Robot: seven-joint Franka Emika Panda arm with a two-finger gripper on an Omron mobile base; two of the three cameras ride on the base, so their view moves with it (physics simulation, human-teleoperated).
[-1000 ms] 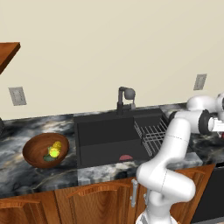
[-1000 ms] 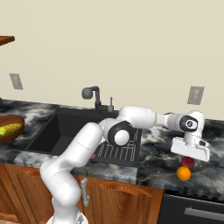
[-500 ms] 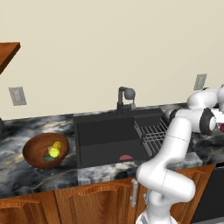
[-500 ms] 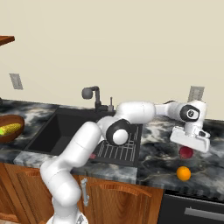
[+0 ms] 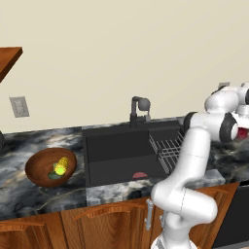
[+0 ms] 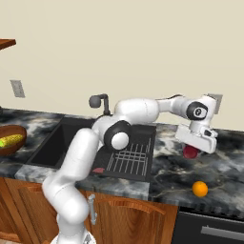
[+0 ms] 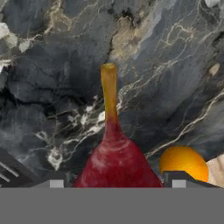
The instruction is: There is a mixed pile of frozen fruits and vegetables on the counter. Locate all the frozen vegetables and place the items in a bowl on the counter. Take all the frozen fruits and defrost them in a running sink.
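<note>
On the marbled surface [image 6: 171,167], a wooden bowl [image 5: 40,167] holding the corn [image 5: 60,166] sits at the left, the black sink [image 5: 124,155] lies in the middle, and to its right the raised hand [image 6: 193,150] grips the red fruit [image 6: 191,152] above the surface, near the orange fruit [image 6: 200,189].

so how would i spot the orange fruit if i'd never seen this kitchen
Start at the black sink and go right, past its wire rack, along the marbled counter. Near the front edge lies a small orange ball. Unlike the dark red fruit in the gripper, it sits free.
</note>
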